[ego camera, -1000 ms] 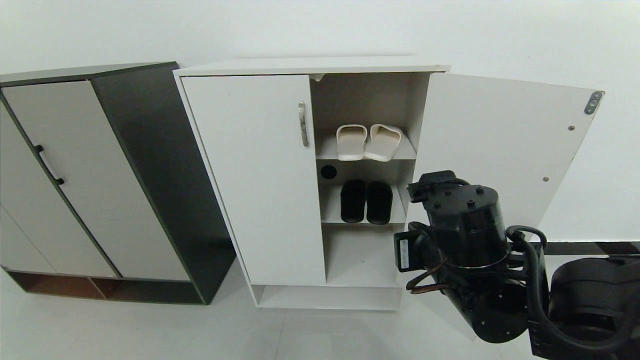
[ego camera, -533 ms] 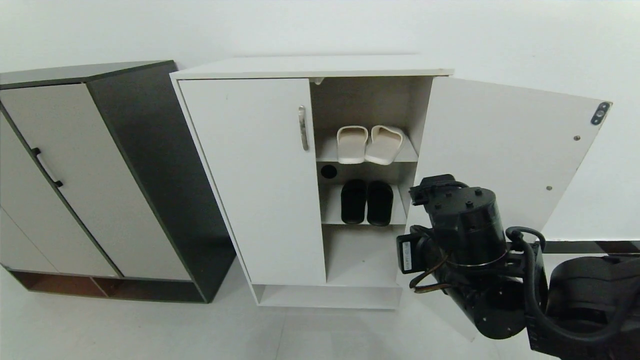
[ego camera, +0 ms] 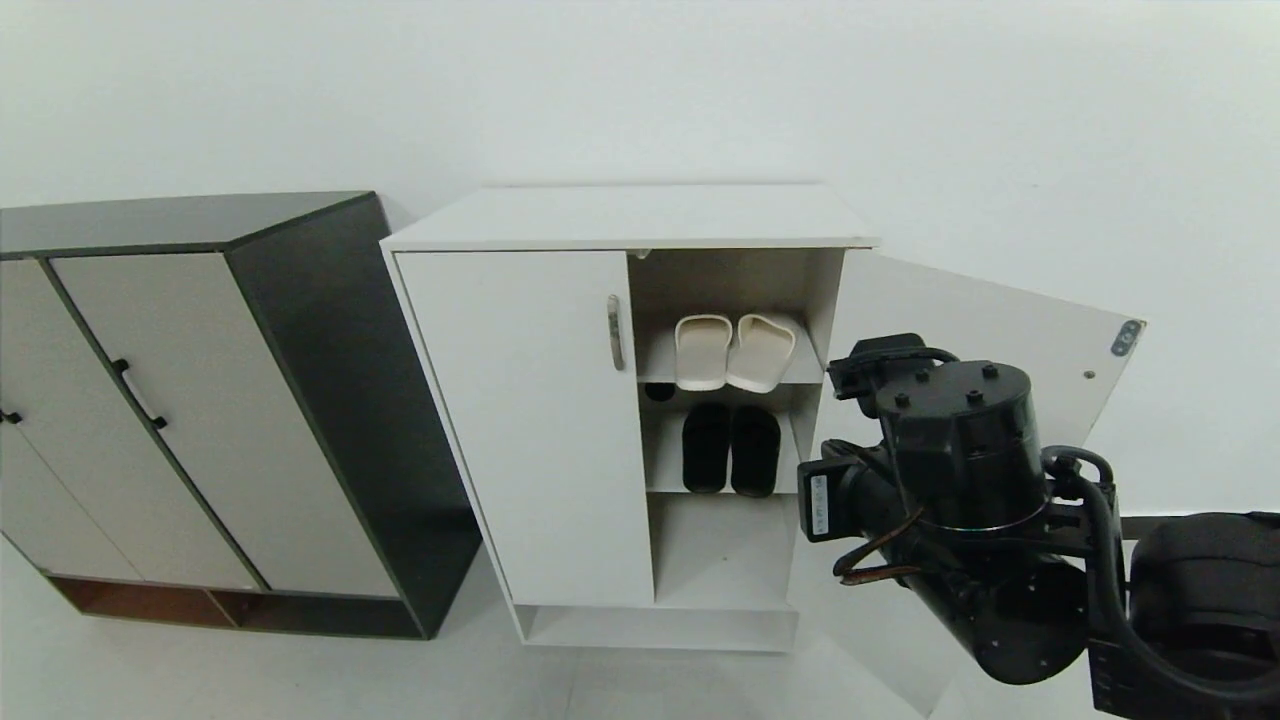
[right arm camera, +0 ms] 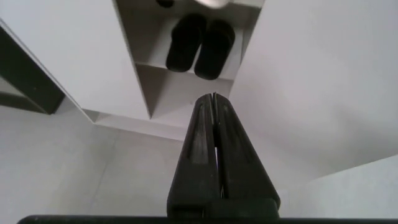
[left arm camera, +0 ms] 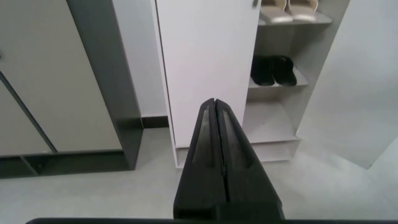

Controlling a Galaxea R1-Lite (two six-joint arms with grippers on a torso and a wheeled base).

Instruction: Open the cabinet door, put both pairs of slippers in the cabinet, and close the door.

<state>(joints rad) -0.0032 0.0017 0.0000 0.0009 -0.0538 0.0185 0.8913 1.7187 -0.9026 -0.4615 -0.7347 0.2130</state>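
white cabinet, door open, cream slippers above black slippers; left gripper, right gripper fingers together, empty

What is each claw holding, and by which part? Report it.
Nothing is held. The left claw and the right claw are both shut and empty; the cream slippers and the black slippers sit on shelves inside the white two-door cabinet.

We see a white cabinet, cream slippers, black slippers (both pairs plain), and a dark grey cupboard with pale grey doors.
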